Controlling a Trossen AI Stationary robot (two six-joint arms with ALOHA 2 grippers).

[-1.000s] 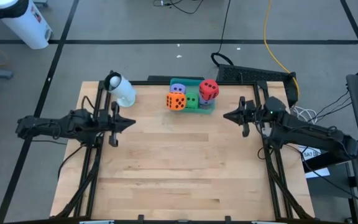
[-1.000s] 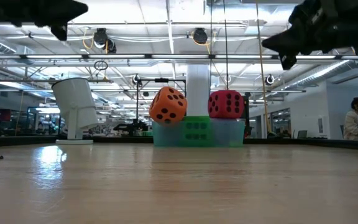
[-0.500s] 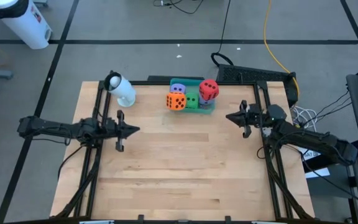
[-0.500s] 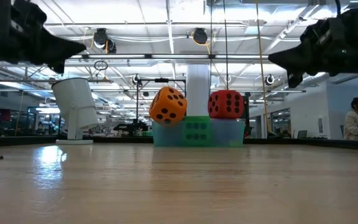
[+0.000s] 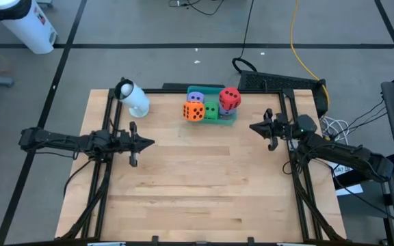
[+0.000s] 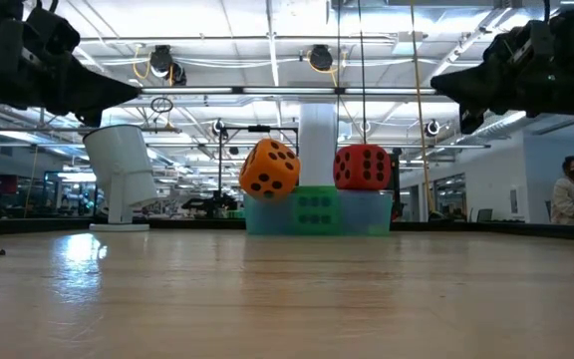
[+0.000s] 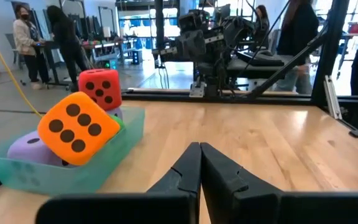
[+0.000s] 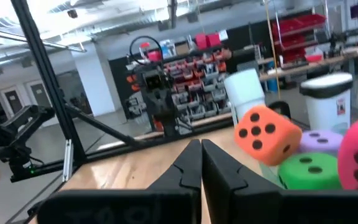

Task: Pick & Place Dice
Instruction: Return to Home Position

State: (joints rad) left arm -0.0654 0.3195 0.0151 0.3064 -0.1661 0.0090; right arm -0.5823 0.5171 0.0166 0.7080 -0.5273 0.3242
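Note:
The dice sit piled in a translucent teal tray at the table's far middle. The orange die lies tilted at the tray's left end, on a light purple die. The green die is in the middle. The red die is on top at the right, and it rests on another light purple die. My left gripper hangs shut over the table's left side, pointing right. My right gripper hangs shut over the right side, pointing left. Both are well clear of the tray.
A white cup-like object stands tilted at the table's far left corner. Bare wood spreads across the middle and near half of the table. Dark frame rails run along both sides. People stand in the room beyond.
My left gripper has come down and moved a little toward the near edge, still shut. My right gripper has sunk slightly and drawn back a little toward the right edge. The dice and tray have not moved.

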